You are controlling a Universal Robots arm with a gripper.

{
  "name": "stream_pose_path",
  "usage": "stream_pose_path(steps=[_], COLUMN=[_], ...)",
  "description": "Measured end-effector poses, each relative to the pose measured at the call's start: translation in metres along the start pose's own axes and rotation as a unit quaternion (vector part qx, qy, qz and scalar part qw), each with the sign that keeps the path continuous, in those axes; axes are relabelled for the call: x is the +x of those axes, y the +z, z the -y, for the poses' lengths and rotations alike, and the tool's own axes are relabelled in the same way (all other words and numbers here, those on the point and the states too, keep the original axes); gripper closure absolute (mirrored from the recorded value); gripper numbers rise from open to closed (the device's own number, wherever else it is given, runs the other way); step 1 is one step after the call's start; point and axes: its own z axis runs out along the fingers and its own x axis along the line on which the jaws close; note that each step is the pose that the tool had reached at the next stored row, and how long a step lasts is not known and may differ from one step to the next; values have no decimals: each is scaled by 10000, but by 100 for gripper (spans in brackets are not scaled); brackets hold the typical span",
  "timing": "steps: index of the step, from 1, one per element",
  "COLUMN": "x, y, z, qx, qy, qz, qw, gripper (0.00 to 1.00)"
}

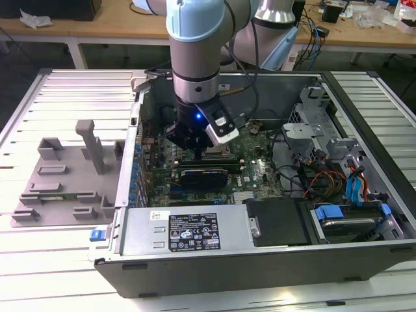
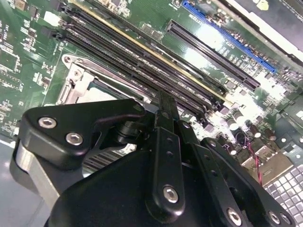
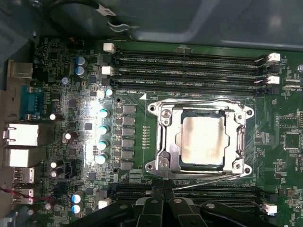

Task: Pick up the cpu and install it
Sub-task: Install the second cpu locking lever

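The cpu (image 3: 202, 139), a silvery square chip, lies flat inside the socket frame (image 3: 163, 135) on the green motherboard, with the metal bracket around it. In the first wrist view my gripper (image 3: 164, 201) hovers over the memory slots just beside the socket, fingers pressed together with nothing between them. In the second wrist view the black gripper (image 2: 165, 111) covers most of the socket, and one corner of the socket frame (image 2: 78, 85) shows. In the exterior view the gripper (image 1: 195, 148) hangs low inside the open computer case, over the middle of the board.
Long memory slots (image 3: 189, 66) run on both sides of the socket. The case walls (image 1: 140, 123) close in around the arm. A power supply (image 1: 188, 231) sits at the case front, with drive cages and cables (image 1: 338, 175) at the exterior view's right. A grey slotted fixture (image 1: 65, 175) lies outside on the exterior view's left.
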Motion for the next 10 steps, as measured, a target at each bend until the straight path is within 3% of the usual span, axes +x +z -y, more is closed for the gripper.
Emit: stream_pose_path(steps=[2, 3, 4, 7, 8, 9, 10], x=[5, 7, 7, 12, 14, 14, 15], y=[2, 3, 5, 6, 5, 5, 4], z=[1, 3, 8, 78, 103, 113, 125], qx=[-41, -124, -153, -171, -197, -230, -309], qy=[-3, -6, -8, -8, -6, -5, -2], qz=[2, 5, 6, 7, 8, 10, 14], qw=[10000, 9999, 9999, 9999, 9998, 9997, 9995], gripper=[89, 89, 89, 89, 89, 89, 89])
